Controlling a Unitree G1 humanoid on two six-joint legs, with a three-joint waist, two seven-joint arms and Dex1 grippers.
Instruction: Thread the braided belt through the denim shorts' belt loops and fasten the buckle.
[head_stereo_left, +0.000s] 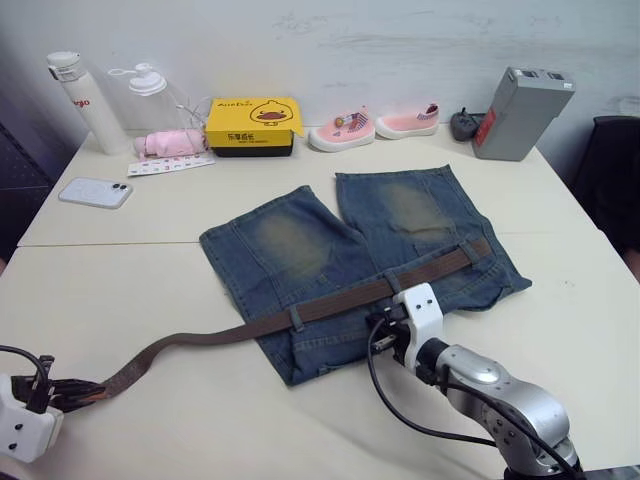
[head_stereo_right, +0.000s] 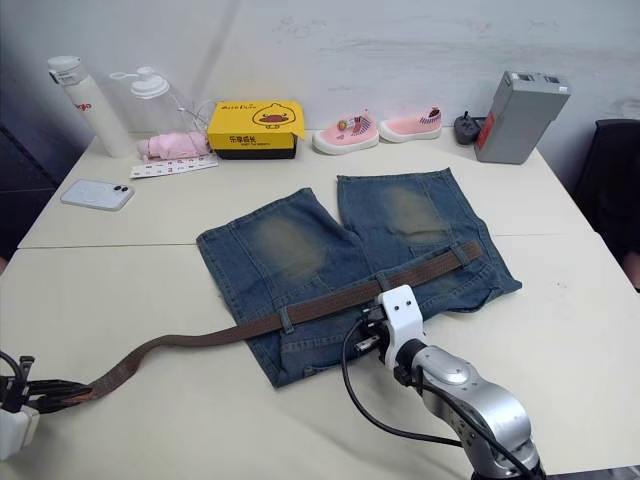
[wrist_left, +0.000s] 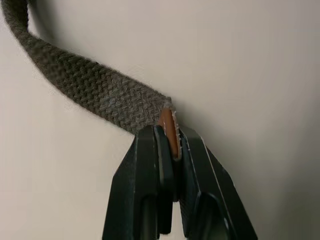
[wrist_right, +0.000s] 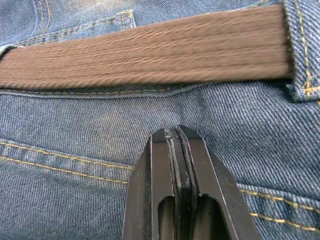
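The denim shorts (head_stereo_left: 300, 240) lie flat mid-table, waistband toward me. The braided belt (head_stereo_left: 200, 338) runs under belt loops (head_stereo_left: 296, 318) along the waistband to the right hip (head_stereo_left: 478, 247), and its free end trails off left over the table. My left gripper (wrist_left: 172, 137) is shut on that belt's tan-tipped end, low at the near left (head_stereo_left: 80, 388). My right gripper (wrist_right: 176, 132) is shut with nothing between its fingers, tips on the denim just below the belt (wrist_right: 150, 55), next to a loop (wrist_right: 302, 50). The buckle is hidden.
Along the far edge stand two bottles (head_stereo_left: 78, 100), a yellow box (head_stereo_left: 254, 125), pink shoes (head_stereo_left: 342, 131), a pink bundle (head_stereo_left: 170, 143) and a grey box (head_stereo_left: 520, 112). A phone (head_stereo_left: 95, 192) lies far left. Bare table (head_stereo_left: 570, 300) spreads right of the shorts.
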